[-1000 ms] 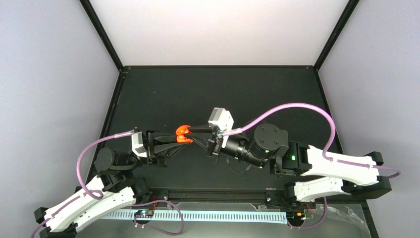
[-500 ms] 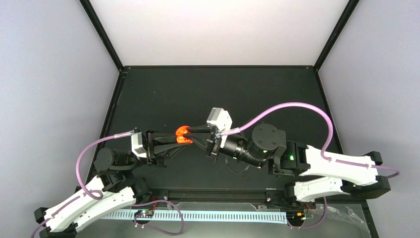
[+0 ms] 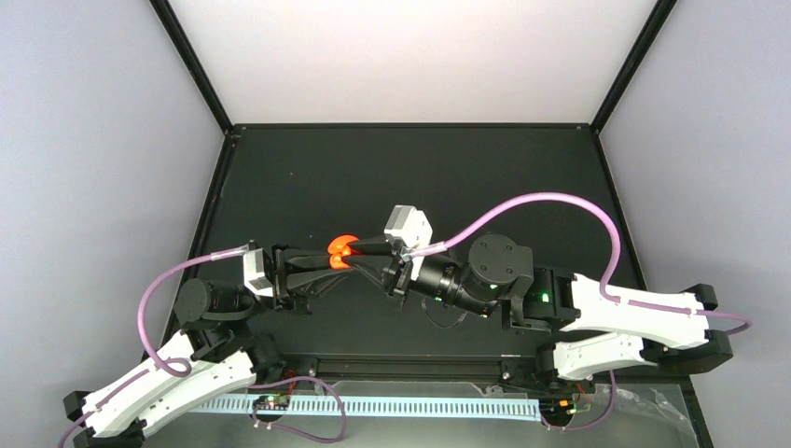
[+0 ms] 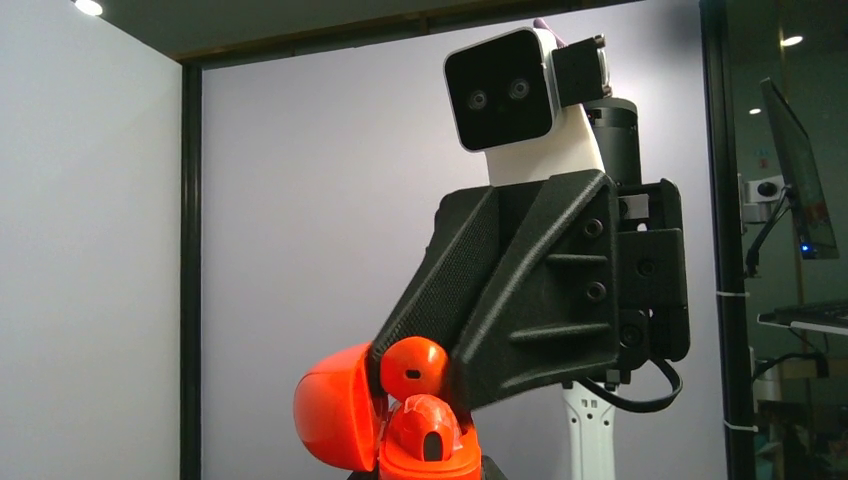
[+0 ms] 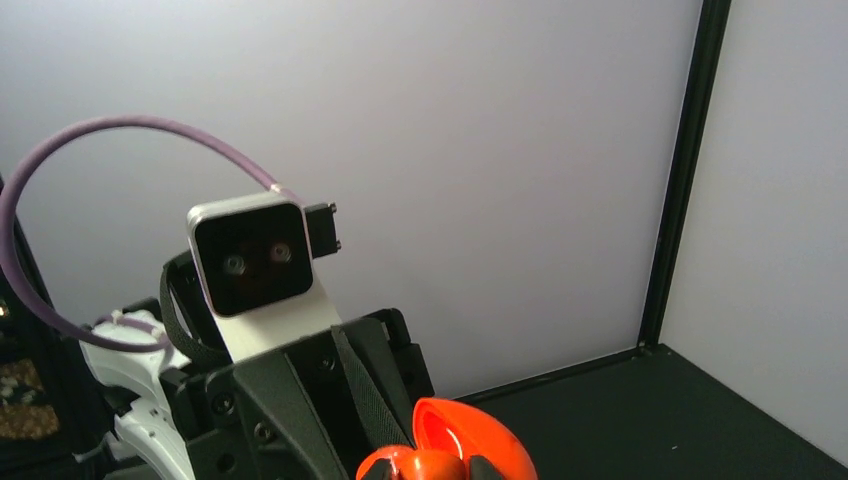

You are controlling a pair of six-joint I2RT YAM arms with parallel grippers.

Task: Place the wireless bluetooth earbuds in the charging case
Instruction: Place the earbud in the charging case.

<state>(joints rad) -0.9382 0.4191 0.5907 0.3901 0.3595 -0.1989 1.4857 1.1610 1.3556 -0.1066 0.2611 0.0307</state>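
Glossy orange-red oval charging case (image 3: 340, 252) is up off the black bench (image 3: 448, 168), a bit to 9 o'clock of bench centre, where my two arms meet. Left arm comes in from 8 o'clock, right arm from 3 o'clock.

My left jaws are together, clamped on the charging case from its 9 o'clock side. In my left wrist view the case base (image 4: 430, 465) sits at 6 o'clock of the frame with its mouth facing up. The rounded lid (image 4: 325, 410) is swung open and hangs off the 9 o'clock side of the base, hollow side toward the wells. Long axis of the case: cannot tell, too little of it shows.

Lower earbud (image 4: 425, 432), orange-red, stands in a well with its rounded end up and long axis upright. Upper earbud (image 4: 413, 368), same colour, is just above it, between the tips of my right arm's two black fingers. Its dark slot faces the camera.

Right jaws: apart or clamped, cannot tell. Right wrist view only catches the lid (image 5: 480, 440) and another orange-red piece beside it at 6 o'clock.
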